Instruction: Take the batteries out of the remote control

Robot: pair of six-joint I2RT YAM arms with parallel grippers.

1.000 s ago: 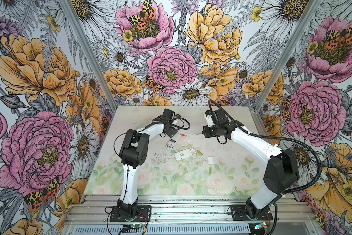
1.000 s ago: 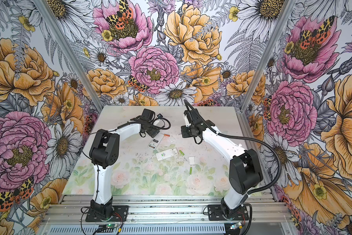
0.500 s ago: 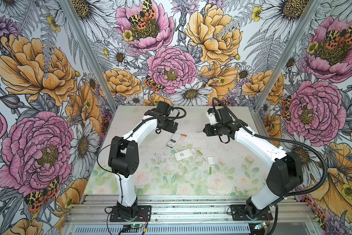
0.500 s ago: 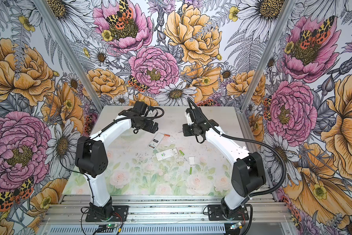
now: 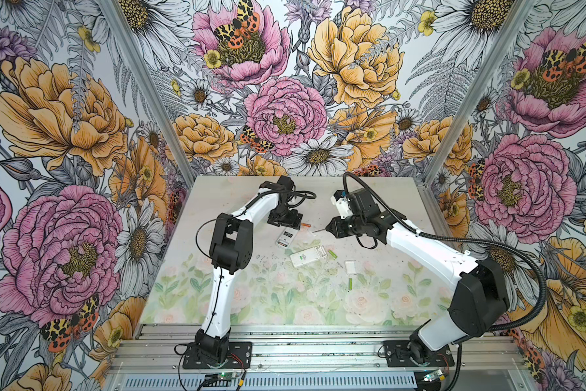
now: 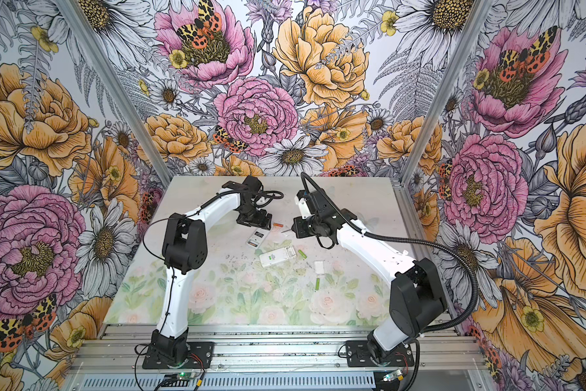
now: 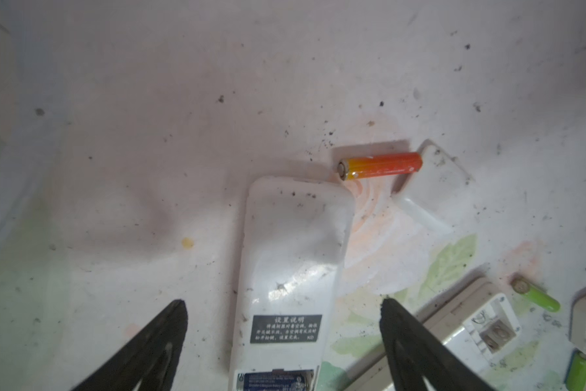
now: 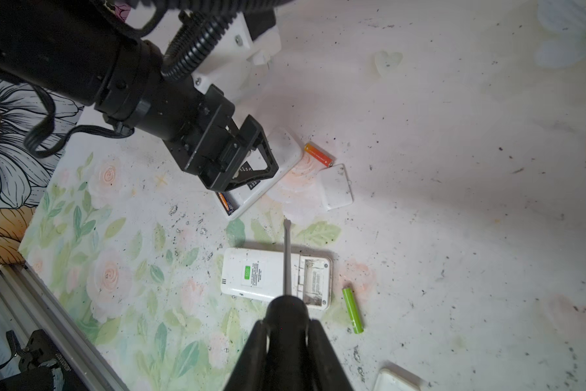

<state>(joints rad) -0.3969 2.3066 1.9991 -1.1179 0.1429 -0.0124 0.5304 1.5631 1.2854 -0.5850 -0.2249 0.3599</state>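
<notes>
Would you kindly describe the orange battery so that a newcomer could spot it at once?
On the table's far middle, the left gripper hangs over a white remote. Beside that remote's rounded end lies the orange battery: the only cylinder fading from orange to yellow, unlike the green batteries.

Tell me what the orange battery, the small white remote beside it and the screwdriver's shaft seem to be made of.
Orange battery: probably metal in a glossy wrap; a highlight runs along it and its end cap is silvery.
Small white remote: moulded plastic, smooth and semi-glossy, showing soft reflections.
Screwdriver's shaft: likely steel, plain matt grey.
</notes>
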